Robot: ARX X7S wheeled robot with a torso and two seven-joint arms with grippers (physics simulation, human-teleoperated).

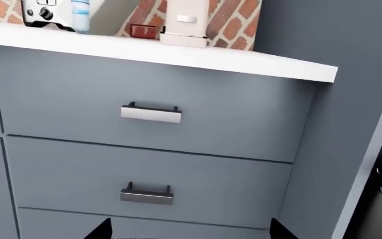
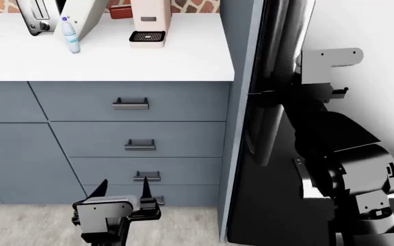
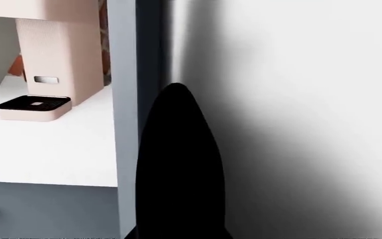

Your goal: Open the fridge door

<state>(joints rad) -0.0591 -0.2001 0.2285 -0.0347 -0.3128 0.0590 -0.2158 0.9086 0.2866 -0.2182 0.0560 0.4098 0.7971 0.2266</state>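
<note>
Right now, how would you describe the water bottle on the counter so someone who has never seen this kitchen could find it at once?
Start at the white counter over the grey-blue drawers, left of the fridge door. Against the brick wall stand a toaster, a leaning pale board and a pink coffee machine. The bottle stands just in front of the board: small, clear, blue-capped, the only see-through thing there.

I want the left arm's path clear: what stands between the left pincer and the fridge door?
In the head view, only grey-blue drawer fronts and the grey side panel separate the left pincer from the fridge door; nothing loose.
</note>
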